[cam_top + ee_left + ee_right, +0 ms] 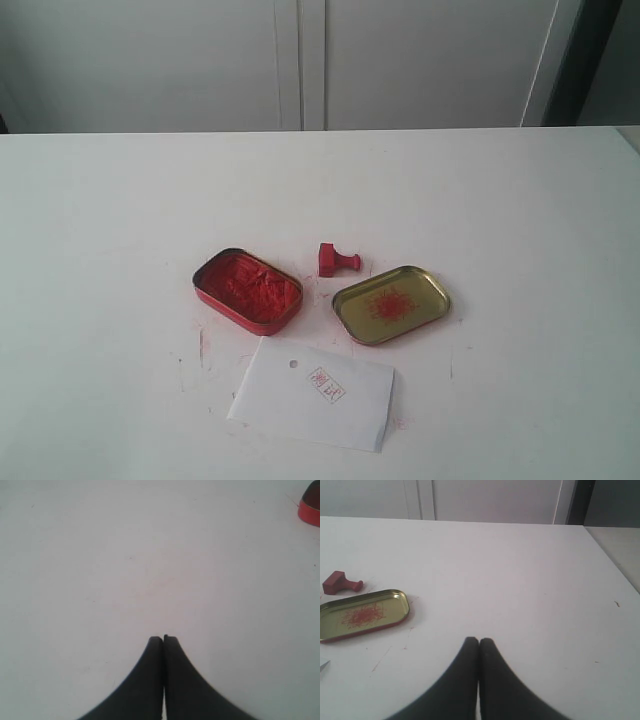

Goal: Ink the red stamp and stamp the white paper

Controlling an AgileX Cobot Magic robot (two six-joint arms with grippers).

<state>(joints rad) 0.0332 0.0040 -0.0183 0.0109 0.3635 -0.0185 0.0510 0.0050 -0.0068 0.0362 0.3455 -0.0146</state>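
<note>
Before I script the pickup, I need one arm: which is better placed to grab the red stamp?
Probably right: its camera sees the red stamp near the gold lid; the left one sees only the red tin's corner.

The gold lid point(428, 298) is glossy metal, smeared red. The red stamp point(330, 260) looks like smooth plastic; the table point(520, 220) is matt white.

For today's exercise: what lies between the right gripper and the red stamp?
In the right wrist view, the gold tin lid lies between the right gripper and the red stamp.
</note>
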